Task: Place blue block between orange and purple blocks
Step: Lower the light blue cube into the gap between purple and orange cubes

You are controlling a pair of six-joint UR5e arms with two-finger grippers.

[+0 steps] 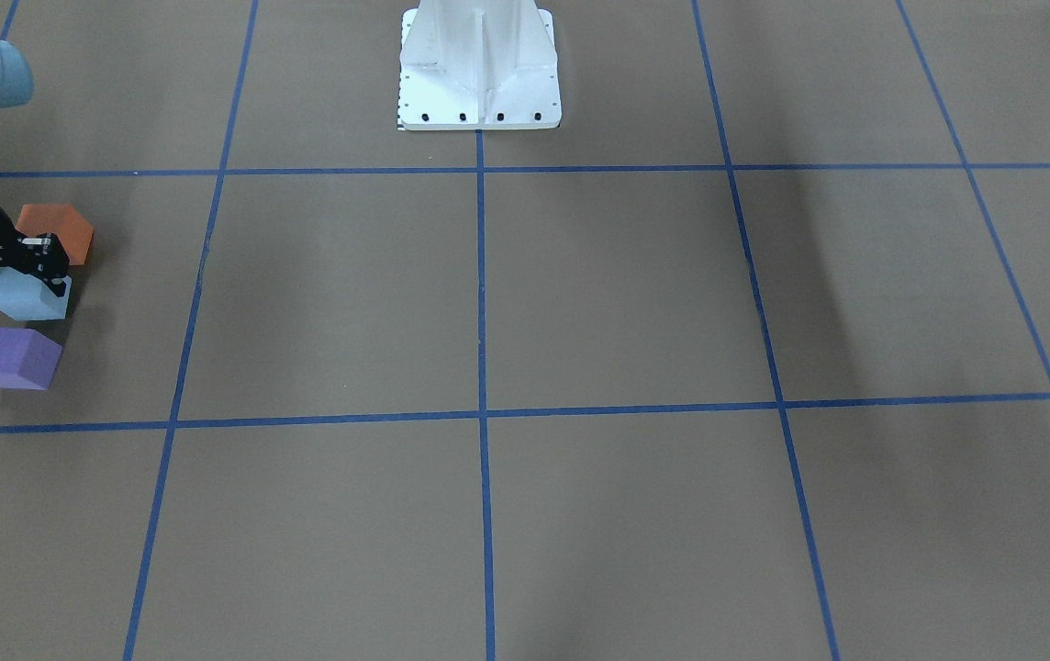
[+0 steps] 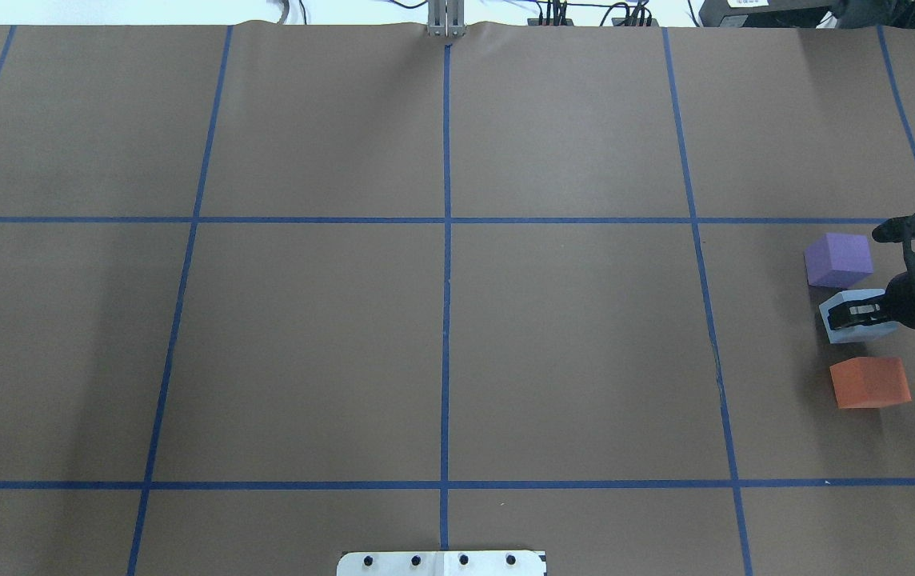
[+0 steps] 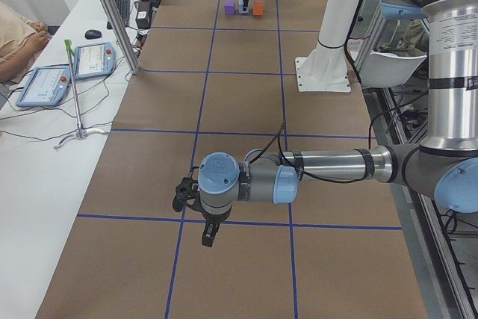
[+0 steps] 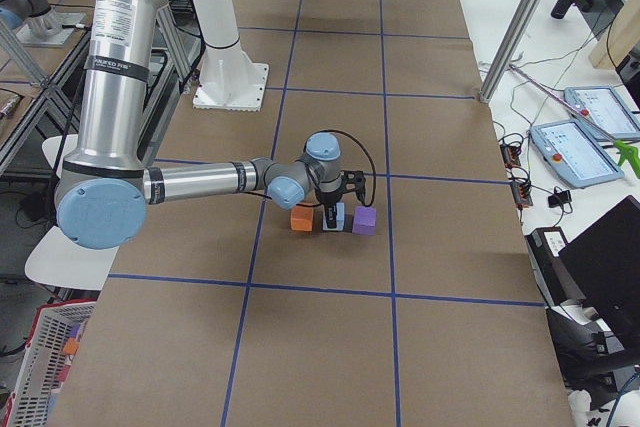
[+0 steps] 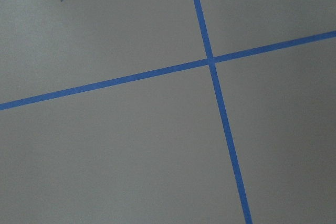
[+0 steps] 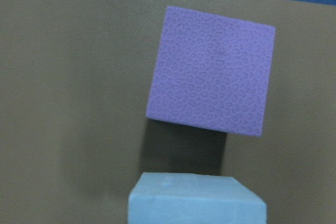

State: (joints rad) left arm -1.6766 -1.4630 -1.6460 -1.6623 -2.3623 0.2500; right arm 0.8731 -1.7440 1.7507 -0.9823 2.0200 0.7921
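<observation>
The light blue block (image 2: 857, 332) sits at the far right of the table between the orange block (image 2: 869, 382) and the purple block (image 2: 839, 258), in one row with small gaps. My right gripper (image 2: 853, 314) reaches over the blue block from the right and is shut on it, low at the table. The front view shows the same blue block (image 1: 25, 298), orange block (image 1: 61, 229) and purple block (image 1: 16, 358). The right wrist view shows the purple block (image 6: 212, 85) beyond the blue block's top (image 6: 197, 203). My left gripper (image 3: 208, 238) hangs over bare table far from the blocks; I cannot tell its state.
The brown table is marked with a blue tape grid (image 2: 446, 220). The white robot base (image 1: 479, 69) stands at the middle of my side. Tablets (image 4: 580, 137) and cables lie on a side bench beyond the table's far edge.
</observation>
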